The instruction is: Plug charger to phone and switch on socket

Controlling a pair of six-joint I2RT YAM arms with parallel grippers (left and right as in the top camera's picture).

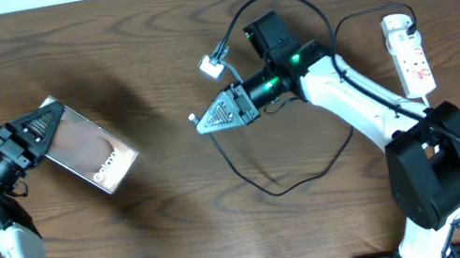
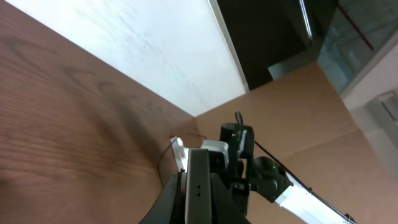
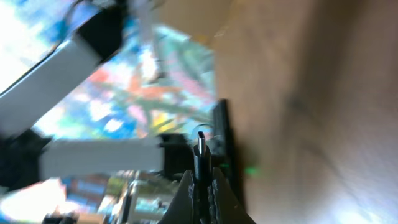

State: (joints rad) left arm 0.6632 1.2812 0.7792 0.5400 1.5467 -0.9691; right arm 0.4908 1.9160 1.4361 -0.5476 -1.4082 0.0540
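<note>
the worktop (image 1: 149, 48) is brown wood. the socket (image 1: 411, 59) lies flat, far right of the phone, and looks untouched. the phone (image 1: 92, 151) is at the left, one end clamped edge-on in my left gripper (image 1: 49, 128). it's rigid, slick glass, so i'd keep hold of its edges. right of the phone, my right gripper (image 1: 202, 118) is clenched on the charger (image 1: 296, 179) just behind its plug tip (image 1: 194, 116). the cable is limp and light, so only a grip near the tip gives aim.

Top-down overhead — two close wrist views
</note>
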